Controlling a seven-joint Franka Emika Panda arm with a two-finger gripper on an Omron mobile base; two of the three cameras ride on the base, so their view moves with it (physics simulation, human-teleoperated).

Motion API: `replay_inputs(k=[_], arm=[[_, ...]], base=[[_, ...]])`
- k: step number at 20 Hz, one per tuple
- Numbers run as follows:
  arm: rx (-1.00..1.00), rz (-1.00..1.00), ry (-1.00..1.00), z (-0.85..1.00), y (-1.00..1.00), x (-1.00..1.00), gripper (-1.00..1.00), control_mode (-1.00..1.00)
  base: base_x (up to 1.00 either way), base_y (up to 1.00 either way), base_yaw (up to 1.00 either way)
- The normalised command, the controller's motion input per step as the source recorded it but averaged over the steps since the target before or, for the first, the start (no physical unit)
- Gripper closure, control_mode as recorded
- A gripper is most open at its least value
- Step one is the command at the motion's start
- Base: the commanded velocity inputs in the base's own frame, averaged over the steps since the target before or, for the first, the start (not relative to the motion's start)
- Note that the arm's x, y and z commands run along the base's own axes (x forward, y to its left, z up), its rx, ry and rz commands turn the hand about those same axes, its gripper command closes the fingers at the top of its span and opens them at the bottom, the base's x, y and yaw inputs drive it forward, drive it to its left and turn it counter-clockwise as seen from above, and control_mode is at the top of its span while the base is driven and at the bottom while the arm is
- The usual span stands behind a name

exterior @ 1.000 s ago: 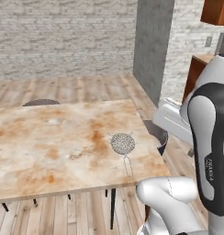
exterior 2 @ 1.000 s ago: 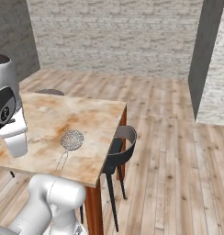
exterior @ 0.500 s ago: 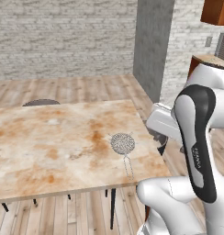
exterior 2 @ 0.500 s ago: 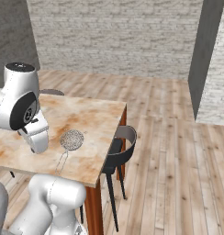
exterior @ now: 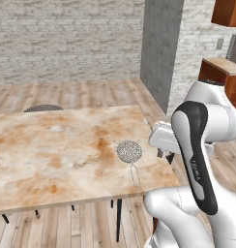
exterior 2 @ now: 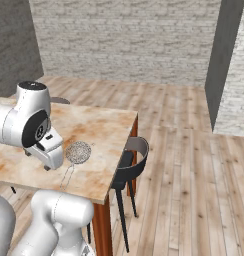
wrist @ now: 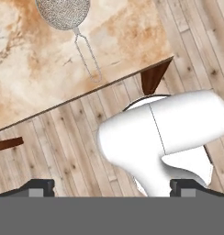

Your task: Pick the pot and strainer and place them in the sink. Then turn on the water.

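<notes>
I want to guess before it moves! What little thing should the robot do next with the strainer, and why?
Probably swing the tool over the strainer and lower it toward the wire handle. The strainer lies untouched near the corner of the table, the tool's fingertips stand wide apart with nothing between them, and it is off past the table's edge.

The strainer [exterior: 129, 151] lies on the marbled table [exterior: 52, 155] near its right end, mesh bowl toward the far side and wire handle pointing to the near edge. Just right of it, the white arm's hand [exterior: 164, 154] hangs over the table's right edge. A dark chair back [exterior: 42, 108] shows beyond the far edge.
</notes>
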Motion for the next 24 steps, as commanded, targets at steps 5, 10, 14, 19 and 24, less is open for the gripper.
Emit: replay_inputs(k=[5, 10, 14, 19, 24], arm=[[0.0, 0.12, 0.0, 0.0, 0.0, 0.05, -1.0, -1.0], [0.0, 0.05, 0.0, -0.03, 0.04, 0.19, -1.0, -1.0], [0.0, 0.01, 0.0, -0.11, 0.05, 0.24, -1.0, -1.0], [0.0, 0.0, 0.0, -0.32, 0.07, 0.24, -1.0, -1.0], [-0.01, 0.0, 0.0, -0.4, 0.07, 0.23, -1.0, -1.0]], base=[[0.0, 0.0, 0.0], [0.0, 0.0, 0.0], [0.0, 0.0, 0.0], [0.0, 0.0, 0.0], [0.0, 0.0, 0.0]])
